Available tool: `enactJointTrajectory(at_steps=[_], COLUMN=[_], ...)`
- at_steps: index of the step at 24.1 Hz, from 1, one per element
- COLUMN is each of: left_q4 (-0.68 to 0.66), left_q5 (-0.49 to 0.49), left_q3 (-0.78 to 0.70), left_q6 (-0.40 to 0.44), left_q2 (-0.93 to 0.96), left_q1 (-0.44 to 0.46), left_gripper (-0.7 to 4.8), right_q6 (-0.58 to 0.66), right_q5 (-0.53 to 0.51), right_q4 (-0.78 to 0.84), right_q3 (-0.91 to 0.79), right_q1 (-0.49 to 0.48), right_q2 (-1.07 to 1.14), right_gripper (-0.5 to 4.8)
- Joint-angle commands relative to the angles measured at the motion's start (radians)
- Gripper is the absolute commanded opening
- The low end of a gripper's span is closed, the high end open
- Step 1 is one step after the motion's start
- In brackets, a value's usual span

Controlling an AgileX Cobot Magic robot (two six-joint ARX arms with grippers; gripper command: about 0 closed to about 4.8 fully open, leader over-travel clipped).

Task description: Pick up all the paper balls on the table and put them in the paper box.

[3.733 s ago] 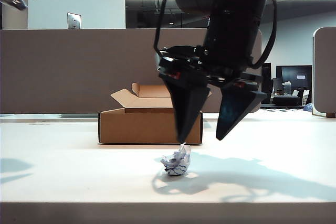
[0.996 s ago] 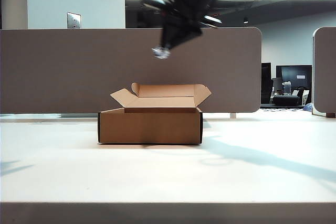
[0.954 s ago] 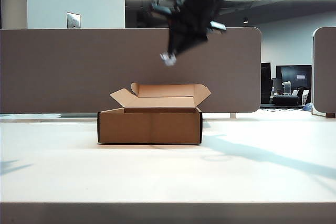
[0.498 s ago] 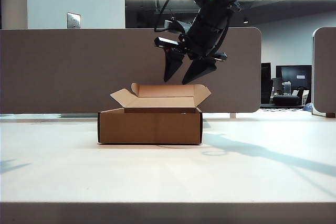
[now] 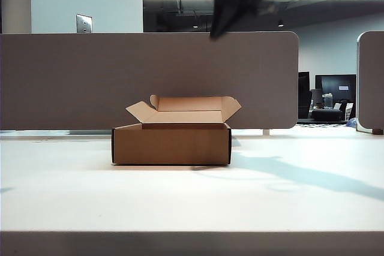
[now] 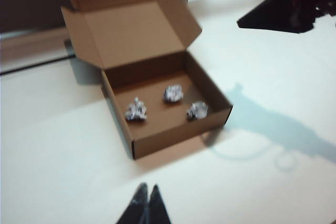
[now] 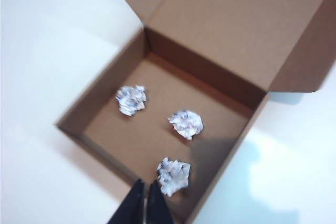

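Two grippers are showing closed and empty. Right gripper point(image 7: 143, 203) is hanging with its fingers pressed together above the box point(image 7: 113, 98), tips pointing down over the near wall; in the exterior view it is a dark blur point(image 5: 231, 10) high above the box point(image 5: 171, 145), near the top edge. Left gripper point(image 6: 145, 206) is hovering high up, off to the left of the box point(image 6: 178, 132), its fingers likewise pressed together with nothing between them.

Three balls are lying on the box floor, apart from one another: in the right wrist view one point(image 7: 131, 99) near a side wall, one point(image 7: 186, 124) about the middle, one point(image 7: 174, 176) close under the fingertips. The left wrist view is showing the same three point(image 6: 136, 112) point(image 6: 173, 93) point(image 6: 197, 110) inside. No ball is visible on the table in any view, so the task is looking finished, though the exterior camera cannot see into the box and the table's far corners are out of frame.

From here the risks are small. A low retreat by the right arm could be catching the raised lid flap point(image 5: 189, 103) and dragging or tipping the light carton, spilling the balls. The left gripper, high and well clear of the box, could be nudging it only if it swings down and forward rather than pulling back.
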Motion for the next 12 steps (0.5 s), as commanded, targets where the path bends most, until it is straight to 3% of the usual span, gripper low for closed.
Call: enactJointTrajectory(at_steps=[1,7,12], left_q4=[-0.003,-0.078,-0.116], left_q5=[-0.003,-0.003,-0.002], left_q3=[0.001,0.001,-0.001], left_q6=[-0.008,-0.007,-0.003], left_q2=[-0.077,-0.253,-0.320], left_q1=[0.000,0.000,0.001], left_gripper=[0.16,0.16,0.16], right_q6=[0.006,0.008,0.012], right_q5=[0.014,0.053,0.112], right_q4=[-0.041,-0.177,-0.185], right_q3=[0.007,-0.003,-0.143], right_q1=[0.003,0.005,0.010], right_q2=[-0.105,-0.336,-0.591], right_gripper=[0.34,0.34,0.34])
